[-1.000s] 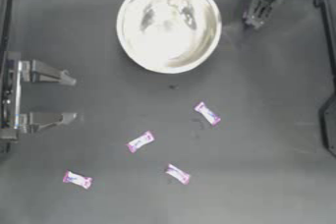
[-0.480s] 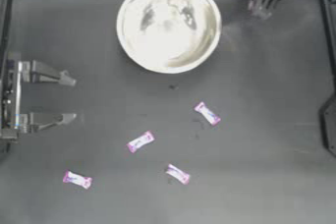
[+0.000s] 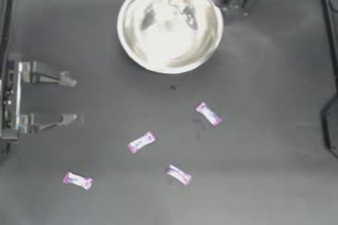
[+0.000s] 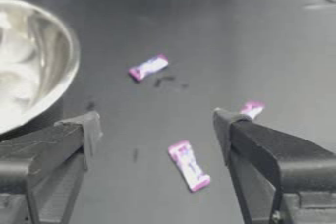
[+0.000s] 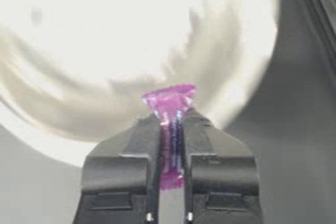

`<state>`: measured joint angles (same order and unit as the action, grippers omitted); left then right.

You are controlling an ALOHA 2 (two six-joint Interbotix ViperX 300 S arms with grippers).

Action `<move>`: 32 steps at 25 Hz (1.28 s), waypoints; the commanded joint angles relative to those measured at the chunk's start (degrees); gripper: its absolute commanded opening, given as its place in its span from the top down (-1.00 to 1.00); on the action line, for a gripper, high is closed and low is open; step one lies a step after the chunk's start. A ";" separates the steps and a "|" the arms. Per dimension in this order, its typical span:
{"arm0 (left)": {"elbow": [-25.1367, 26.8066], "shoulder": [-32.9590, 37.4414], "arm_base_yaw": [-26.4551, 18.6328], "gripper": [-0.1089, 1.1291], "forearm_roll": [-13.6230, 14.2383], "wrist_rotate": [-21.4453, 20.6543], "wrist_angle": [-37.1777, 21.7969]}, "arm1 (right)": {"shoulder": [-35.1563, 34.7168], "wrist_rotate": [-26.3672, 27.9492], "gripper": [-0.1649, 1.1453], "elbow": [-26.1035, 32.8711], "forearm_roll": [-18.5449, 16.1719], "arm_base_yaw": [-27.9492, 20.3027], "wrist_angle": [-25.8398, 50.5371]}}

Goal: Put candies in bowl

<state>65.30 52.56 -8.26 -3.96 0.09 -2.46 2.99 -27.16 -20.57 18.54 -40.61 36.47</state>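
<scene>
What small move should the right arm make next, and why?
Probably carry on a little further over the bowl, then open. The right gripper is shut on a candy at the bowl's rim, not yet over its middle.

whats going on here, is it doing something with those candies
The right gripper is shut on one candy and holds it at the rim of the bowl, near the far right part of the table, not yet dropped in. Four more candies lie on the table nearer the front: one right of centre, one in the middle, one below it and one at the front left. The left gripper waits open at the left edge.
</scene>
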 commanded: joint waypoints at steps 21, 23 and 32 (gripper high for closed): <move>-1.58 -0.79 -0.62 -0.78 -1.58 0.35 -6.24 | -7.56 -0.62 -0.89 3.08 6.94 5.89 -13.01; -1.85 -0.79 -0.62 -0.78 -1.67 0.35 -7.38 | -7.03 -0.62 -0.82 3.08 7.65 6.15 -13.01; -3.87 -0.79 -0.70 -0.78 -2.46 0.44 -16.52 | 0.62 -0.62 -0.75 0.00 7.82 10.28 -12.57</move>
<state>63.11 52.56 -8.79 -5.98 0.44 -17.84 -0.26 -27.69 -20.39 26.10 -31.55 23.99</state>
